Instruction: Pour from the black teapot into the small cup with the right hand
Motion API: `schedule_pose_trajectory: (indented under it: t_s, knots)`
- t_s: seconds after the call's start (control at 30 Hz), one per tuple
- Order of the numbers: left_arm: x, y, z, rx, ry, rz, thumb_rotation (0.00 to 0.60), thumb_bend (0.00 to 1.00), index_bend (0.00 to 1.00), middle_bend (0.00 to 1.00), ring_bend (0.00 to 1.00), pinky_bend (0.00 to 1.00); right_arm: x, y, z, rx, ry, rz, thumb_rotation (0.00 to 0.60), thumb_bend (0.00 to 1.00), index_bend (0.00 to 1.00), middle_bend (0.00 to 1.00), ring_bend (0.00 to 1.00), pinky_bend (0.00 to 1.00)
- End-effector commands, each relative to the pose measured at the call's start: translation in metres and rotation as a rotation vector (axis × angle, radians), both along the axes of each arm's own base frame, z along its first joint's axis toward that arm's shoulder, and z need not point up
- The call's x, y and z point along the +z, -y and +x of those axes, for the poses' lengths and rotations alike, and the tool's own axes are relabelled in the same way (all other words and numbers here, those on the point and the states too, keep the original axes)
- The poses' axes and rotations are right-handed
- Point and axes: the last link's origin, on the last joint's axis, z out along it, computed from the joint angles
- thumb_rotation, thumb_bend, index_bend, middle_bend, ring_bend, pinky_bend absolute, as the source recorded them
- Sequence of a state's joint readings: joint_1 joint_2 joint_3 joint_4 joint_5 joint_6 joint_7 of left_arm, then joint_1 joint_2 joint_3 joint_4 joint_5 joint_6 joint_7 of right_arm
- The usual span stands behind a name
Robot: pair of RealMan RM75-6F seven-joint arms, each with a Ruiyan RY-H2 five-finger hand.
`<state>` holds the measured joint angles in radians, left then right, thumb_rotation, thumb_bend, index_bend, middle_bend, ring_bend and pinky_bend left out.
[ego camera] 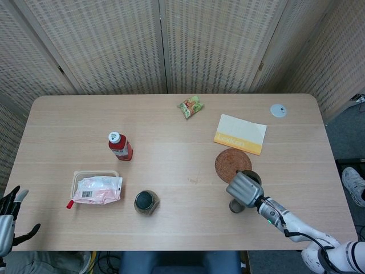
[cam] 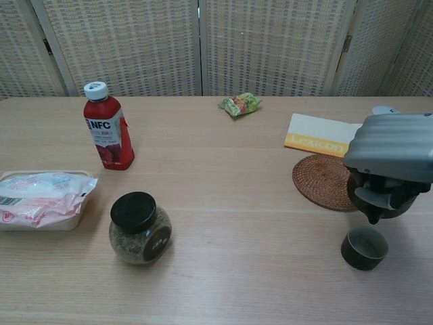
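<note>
One right hand [cam: 394,149] grips the black teapot [cam: 380,201] from above, tilted, spout down. The small cup [cam: 365,247] stands on the table just beneath that hand, apart from the spout.

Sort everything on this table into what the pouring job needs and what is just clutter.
Job:
black teapot, held in the right hand above the cup
small cup, upright on the table

Lying about:
woven coaster
Lexicon booklet
snack packet
NFC juice bottle
black-lidded jar
tray with a pink packet
small white disc
</note>
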<state>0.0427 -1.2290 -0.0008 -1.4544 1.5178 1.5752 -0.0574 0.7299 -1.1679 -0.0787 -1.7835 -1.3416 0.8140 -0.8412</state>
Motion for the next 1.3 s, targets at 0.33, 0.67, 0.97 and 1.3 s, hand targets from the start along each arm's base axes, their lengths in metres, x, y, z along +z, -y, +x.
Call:
schedule_pose_trajectory:
  t_s: [0.33,0.67,0.97,1.3]
  knots:
    - [0.0000,0.0012,-0.0013,0.003,0.004,0.003,0.600,0.20,0.09,0.00,0.07,0.07,-0.0016,-0.0053,0.0038,0.060,-0.056,-0.003,0.472,0.68,1.00,1.00,0.93,0.50]
    - [0.0002,0.0018,-0.0022,0.003,0.005,0.005,0.600,0.20,0.09,0.00,0.07,0.07,-0.0007,-0.0063,0.0053,0.099,-0.092,-0.023,0.475,0.68,1.00,1.00,0.93,0.50]
    - [0.0005,0.0026,-0.0029,0.005,0.006,0.006,0.600,0.20,0.09,0.00,0.07,0.07,-0.0003,-0.0078,0.0061,0.100,-0.102,-0.030,0.477,0.68,1.00,1.00,0.94,0.51]
    - [0.0010,0.0036,-0.0033,0.005,0.007,0.009,0.600,0.20,0.09,0.00,0.07,0.07,0.0006,-0.0088,0.0066,0.111,-0.119,-0.040,0.479,0.68,1.00,1.00,0.94,0.51]
